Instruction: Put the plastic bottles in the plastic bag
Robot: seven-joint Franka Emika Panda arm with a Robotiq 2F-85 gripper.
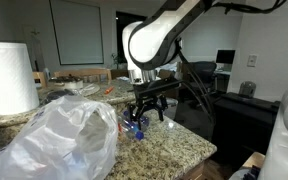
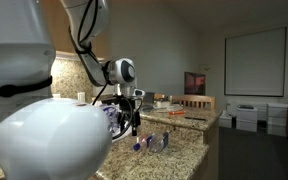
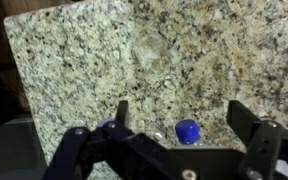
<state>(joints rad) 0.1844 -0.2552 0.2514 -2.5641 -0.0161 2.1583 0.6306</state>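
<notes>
In the wrist view a plastic bottle's blue cap (image 3: pixel 187 131) sits on the granite between the spread fingers of my gripper (image 3: pixel 184 118), which is open and holds nothing. A second blue cap (image 3: pixel 106 126) peeks out beside the left finger (image 3: pixel 121 112). In both exterior views the gripper (image 1: pixel 147 106) (image 2: pixel 132 120) hangs just above small clear bottles (image 1: pixel 136 127) (image 2: pixel 152 142) lying on the counter. The plastic bag (image 1: pixel 59 140), big, crinkly and translucent white, lies in a heap right beside them.
A white paper towel roll (image 1: pixel 9 78) stands behind the bag. The granite counter (image 1: pixel 179 145) ends close to the bottles, with a drop beyond its edge. A cluttered table (image 1: pixel 84 78) and a desk with a monitor (image 1: pixel 225 60) lie further back.
</notes>
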